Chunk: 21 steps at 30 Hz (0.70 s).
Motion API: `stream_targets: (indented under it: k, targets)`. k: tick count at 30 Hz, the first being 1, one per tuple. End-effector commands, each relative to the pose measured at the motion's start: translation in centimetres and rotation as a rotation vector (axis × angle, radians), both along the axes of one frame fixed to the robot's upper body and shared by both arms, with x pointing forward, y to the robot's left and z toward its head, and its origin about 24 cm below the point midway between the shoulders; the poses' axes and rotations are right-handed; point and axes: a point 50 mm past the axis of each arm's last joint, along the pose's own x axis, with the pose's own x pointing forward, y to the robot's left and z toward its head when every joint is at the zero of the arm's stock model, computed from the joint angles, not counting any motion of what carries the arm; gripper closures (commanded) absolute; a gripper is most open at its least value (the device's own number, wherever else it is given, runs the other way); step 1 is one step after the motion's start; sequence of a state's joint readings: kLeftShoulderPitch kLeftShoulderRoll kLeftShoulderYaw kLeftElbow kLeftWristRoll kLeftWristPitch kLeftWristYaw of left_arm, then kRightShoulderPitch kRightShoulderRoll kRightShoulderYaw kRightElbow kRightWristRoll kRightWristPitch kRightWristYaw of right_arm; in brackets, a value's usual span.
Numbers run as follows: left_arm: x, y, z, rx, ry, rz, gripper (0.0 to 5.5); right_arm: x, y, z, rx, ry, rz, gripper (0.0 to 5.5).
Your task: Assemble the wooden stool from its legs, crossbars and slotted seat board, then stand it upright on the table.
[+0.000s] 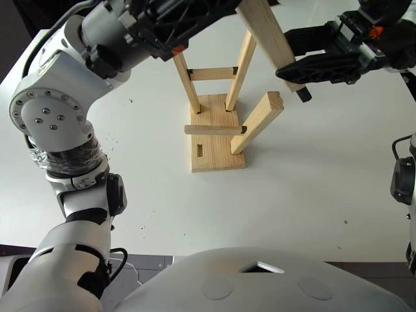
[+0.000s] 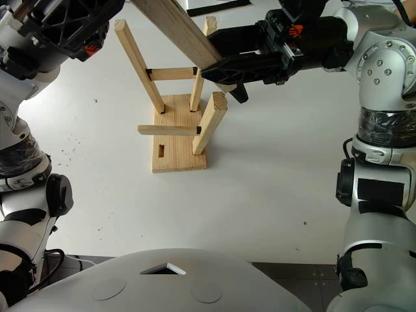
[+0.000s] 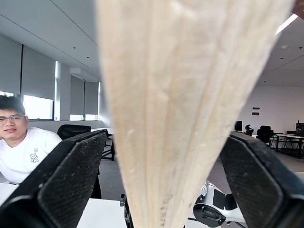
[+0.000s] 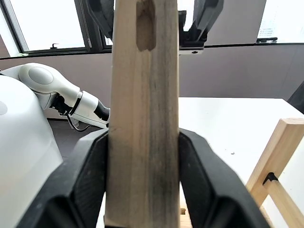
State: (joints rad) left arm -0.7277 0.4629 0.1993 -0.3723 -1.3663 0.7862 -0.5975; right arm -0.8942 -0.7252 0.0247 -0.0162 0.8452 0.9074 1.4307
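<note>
Left eye view has the seat board (image 1: 218, 156) lying flat on the white counter (image 1: 312, 182), roughly in the middle. Two legs stand in its far slots, the far left leg (image 1: 187, 81) and the far right leg (image 1: 239, 68). Both lean slightly and are joined by an upper crossbar (image 1: 211, 73). At the near right corner a third leg (image 1: 259, 122) sits in the board, tilted away to the right. A lower crossbar (image 1: 213, 130) sticks out of it to the left, reaching across the board to its left edge. The near left slot (image 1: 200, 150) is open.

A fourth leg (image 1: 263, 32) hangs slanted above the far right leg, off the counter, carried by the right arm alone. The left gripper (image 3: 165, 137) is at the upper end; in the left wrist view its jaws stand open on both sides of the wood. The right gripper (image 4: 145, 166) takes the lower end, just above and to the right of the third leg, jaws clamped tight on the two flanks. A slot hole (image 4: 145, 26) shows in the fourth leg's face beyond the right jaws.
</note>
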Motion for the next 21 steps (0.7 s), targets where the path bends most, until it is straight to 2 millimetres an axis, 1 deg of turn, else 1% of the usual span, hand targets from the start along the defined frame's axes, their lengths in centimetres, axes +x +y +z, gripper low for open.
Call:
stream_targets:
  k: [1,2,4,9,14,16,21]
  targets:
    - [-0.2,0.0,-0.2,0.027,-0.018,0.025,1.38,0.3,-0.1,1.0,-0.042,-0.052,0.001,3.44]
    - [-0.2,0.0,-0.2,0.024,-0.018,0.028,1.38,0.4,-0.2,1.0,-0.046,-0.054,0.001,3.44]
    - [-0.3,0.1,-0.4,0.021,-0.022,0.033,1.63,0.7,-0.3,1.1,-0.050,-0.054,-0.002,3.44]
    - [-0.5,0.4,-0.4,0.008,-0.029,0.045,2.57,0.9,-0.6,1.0,-0.053,-0.050,-0.006,3.44]
    - [-0.6,0.5,-0.3,-0.001,-0.041,0.045,3.29,0.8,-0.6,0.6,-0.083,-0.057,0.003,3.44]
    - [-0.8,0.5,-0.3,0.008,-0.059,0.041,3.37,0.9,-0.7,0.6,-0.093,-0.059,0.001,3.44]
    - [-0.7,1.2,-0.3,0.005,-0.058,0.091,3.38,1.2,-1.0,0.6,-0.102,-0.062,-0.010,3.44]
